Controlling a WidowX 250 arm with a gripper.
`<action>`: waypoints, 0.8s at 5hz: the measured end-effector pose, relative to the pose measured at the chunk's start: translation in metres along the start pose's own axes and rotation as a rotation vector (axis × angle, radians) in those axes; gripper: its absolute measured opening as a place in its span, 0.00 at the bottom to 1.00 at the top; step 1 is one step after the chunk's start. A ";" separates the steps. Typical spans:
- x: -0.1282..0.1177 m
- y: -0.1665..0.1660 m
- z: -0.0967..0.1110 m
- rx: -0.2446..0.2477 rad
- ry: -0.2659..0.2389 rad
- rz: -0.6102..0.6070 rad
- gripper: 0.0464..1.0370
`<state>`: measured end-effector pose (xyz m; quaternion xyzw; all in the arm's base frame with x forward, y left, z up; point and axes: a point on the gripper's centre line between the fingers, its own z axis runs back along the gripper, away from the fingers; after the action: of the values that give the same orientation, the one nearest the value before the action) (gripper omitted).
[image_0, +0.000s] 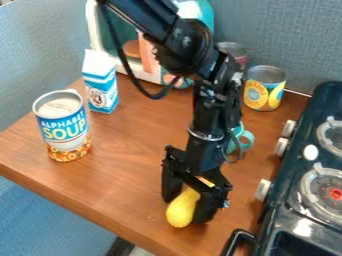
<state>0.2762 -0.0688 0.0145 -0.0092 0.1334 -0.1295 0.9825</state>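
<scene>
Yellow and bulbous, an object sits clamped in our gripper over the worktop; we need even pressure (its rounded sides could slip).

Glossy brown wood-look table

Wooden table, blue-gray partitions

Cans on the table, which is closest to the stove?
The yellow-labelled can, beside the stove; the soup can is across the table, the third can farther back.
</scene>
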 end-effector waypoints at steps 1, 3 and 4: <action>0.004 0.001 -0.001 0.010 0.007 0.012 0.89; 0.002 0.002 0.004 0.015 -0.014 -0.004 0.67; -0.002 0.010 0.050 0.014 -0.137 -0.002 0.67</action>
<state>0.2903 -0.0598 0.0630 -0.0113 0.0650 -0.1303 0.9893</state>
